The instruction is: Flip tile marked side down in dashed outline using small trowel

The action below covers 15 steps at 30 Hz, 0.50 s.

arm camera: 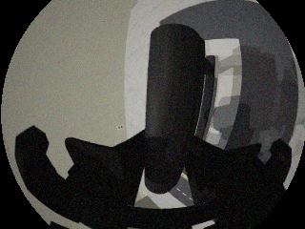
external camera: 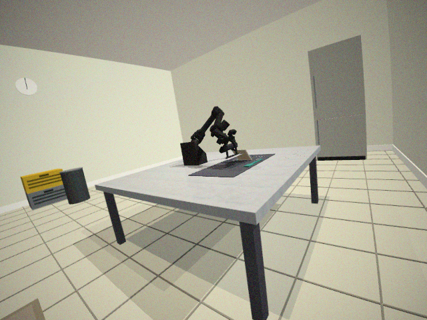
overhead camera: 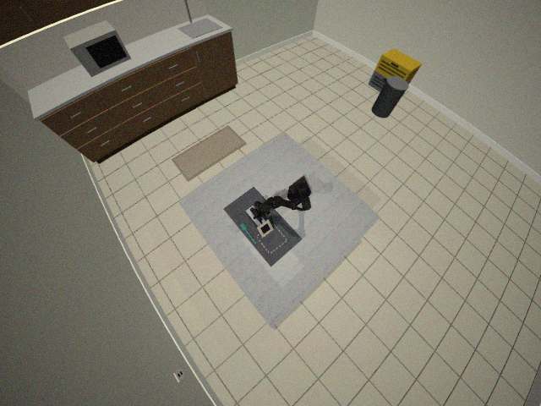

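Note:
My gripper [external camera: 231, 153] [arm camera: 164, 132] is shut on the dark, round handle of the small trowel [arm camera: 173, 81], low over the mat [overhead camera: 253, 195] [external camera: 213, 171]. The trowel's pale blade [external camera: 235, 156] reaches toward the tile. The tile [overhead camera: 265, 228] [external camera: 244, 155] stands tilted up at the blade's end, its tan back showing in the exterior view. In the top view its cream border and dark square mark show. It is beside the dashed outline [overhead camera: 270, 252], near the corner toward the arm. The exact contact between blade and tile is too small to tell.
A teal tool [overhead camera: 244, 228] [external camera: 253, 163] lies on the mat along its long edge, beside the tile. A white rectangular piece lies on the mat beside the gripper. The mat lies on the grey table [overhead camera: 266, 297] [external camera: 193, 193].

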Available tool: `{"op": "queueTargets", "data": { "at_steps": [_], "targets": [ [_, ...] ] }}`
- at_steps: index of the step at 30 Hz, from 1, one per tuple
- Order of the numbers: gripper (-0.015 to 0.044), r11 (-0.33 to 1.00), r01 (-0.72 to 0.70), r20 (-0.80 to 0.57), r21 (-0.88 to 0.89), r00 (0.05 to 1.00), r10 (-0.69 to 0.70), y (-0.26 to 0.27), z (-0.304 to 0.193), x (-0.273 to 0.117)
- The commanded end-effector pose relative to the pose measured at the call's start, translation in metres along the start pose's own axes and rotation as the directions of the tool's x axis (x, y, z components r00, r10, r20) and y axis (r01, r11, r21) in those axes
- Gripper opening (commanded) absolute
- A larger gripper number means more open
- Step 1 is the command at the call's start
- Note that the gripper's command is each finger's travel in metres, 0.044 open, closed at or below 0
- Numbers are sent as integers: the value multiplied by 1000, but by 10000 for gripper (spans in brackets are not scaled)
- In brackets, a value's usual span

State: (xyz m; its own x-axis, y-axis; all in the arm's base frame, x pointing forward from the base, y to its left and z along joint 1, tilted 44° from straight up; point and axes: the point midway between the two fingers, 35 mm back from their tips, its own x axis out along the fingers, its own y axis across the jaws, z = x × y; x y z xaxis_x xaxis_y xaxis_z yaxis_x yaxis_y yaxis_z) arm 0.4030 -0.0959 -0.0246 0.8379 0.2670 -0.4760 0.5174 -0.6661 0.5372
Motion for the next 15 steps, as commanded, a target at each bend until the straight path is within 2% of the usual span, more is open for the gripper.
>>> {"op": "queueTargets", "data": {
  "at_steps": [1, 15],
  "targets": [
    [0, 1000, -15, -2, -5, 1000, 15, 9, -13, -5],
    [0, 1000, -15, -3, -3, 1000, 15, 7, -60, -3]
  ]
}}
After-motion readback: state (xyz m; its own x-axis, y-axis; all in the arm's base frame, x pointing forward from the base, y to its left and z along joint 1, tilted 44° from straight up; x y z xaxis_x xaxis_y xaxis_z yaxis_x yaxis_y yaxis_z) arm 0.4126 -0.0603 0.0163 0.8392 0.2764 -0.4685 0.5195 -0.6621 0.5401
